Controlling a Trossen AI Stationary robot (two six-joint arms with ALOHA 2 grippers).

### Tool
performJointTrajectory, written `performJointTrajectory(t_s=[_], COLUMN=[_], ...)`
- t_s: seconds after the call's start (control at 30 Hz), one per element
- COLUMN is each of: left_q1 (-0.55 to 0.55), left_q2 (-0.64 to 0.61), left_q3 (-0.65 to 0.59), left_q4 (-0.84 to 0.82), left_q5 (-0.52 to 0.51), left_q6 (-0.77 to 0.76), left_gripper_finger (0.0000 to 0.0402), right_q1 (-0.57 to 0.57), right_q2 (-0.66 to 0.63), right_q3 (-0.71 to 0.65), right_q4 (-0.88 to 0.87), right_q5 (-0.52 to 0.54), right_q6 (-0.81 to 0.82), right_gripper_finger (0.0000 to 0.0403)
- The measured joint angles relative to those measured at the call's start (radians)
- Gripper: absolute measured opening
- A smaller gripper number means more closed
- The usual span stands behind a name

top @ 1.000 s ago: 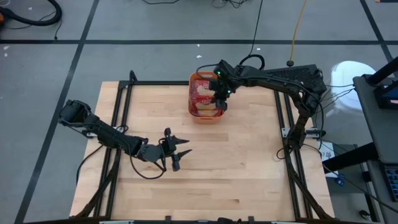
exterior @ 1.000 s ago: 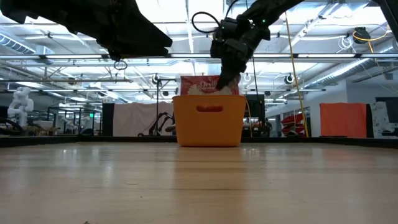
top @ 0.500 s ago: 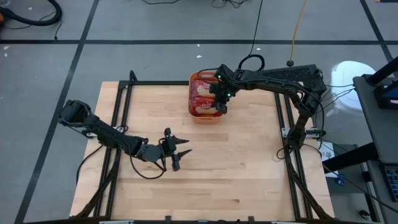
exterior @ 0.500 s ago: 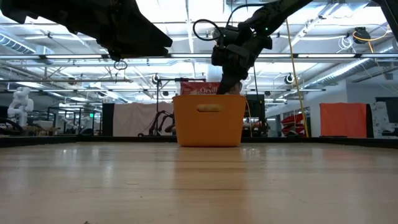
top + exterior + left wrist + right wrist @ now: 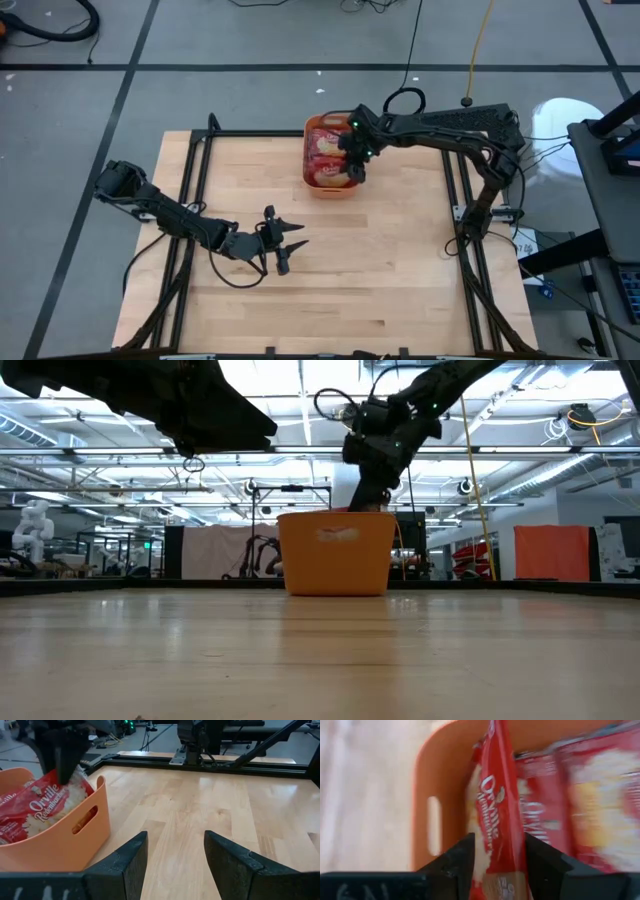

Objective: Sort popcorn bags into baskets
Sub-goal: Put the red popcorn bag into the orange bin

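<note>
The orange bin stands at the table's far middle and holds several red popcorn bags. My right gripper reaches down into the bin's right side and is part open around one more red bag. That bag also shows in the left wrist view. In the low view the bin's wall hides the bags, and my right gripper dips behind its rim. My left gripper is open and empty low over the table's left near part, its fingers pointing right, past the bin's near side. My right gripper has the bag's upper end between its two parted fingers, which come from above and point down. The bag stands on edge and leans inside the bin. Its lower part is down among the other bags, against the bin's wall.
A black metal frame runs along the table's left, far and right sides. Bare wood lies between the bin and the near edge. The right arm's base stands at the right edge.
My right gripper has gone down into the bin with the bag. In the low view the bag stood above the rim a second ago and is now below it. My left gripper has kept still.
</note>
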Motion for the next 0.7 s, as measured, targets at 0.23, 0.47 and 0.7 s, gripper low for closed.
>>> performJointTrajectory(t_s=[0.23,0.47,0.7], left_q1=[0.0,0.002,0.002], left_q2=[0.0,0.0,0.0], left_q3=[0.001,0.001,0.001], left_q4=[-0.01,-0.025,-0.025], left_q5=[0.0,0.0,0.0], left_q6=[0.0,-0.004,-0.008], left_gripper_finger=[0.0198,0.0198,0.0198], right_q1=[0.041,0.064,0.06], right_q2=[-0.081,-0.095,-0.094], right_q3=[0.0,-0.07,-0.264], right_q4=[0.055,0.181,0.442], right_q5=[0.168,0.17,0.169], right_q6=[-0.014,-0.006,0.045], right_gripper_finger=[0.0147,0.0108,0.005])
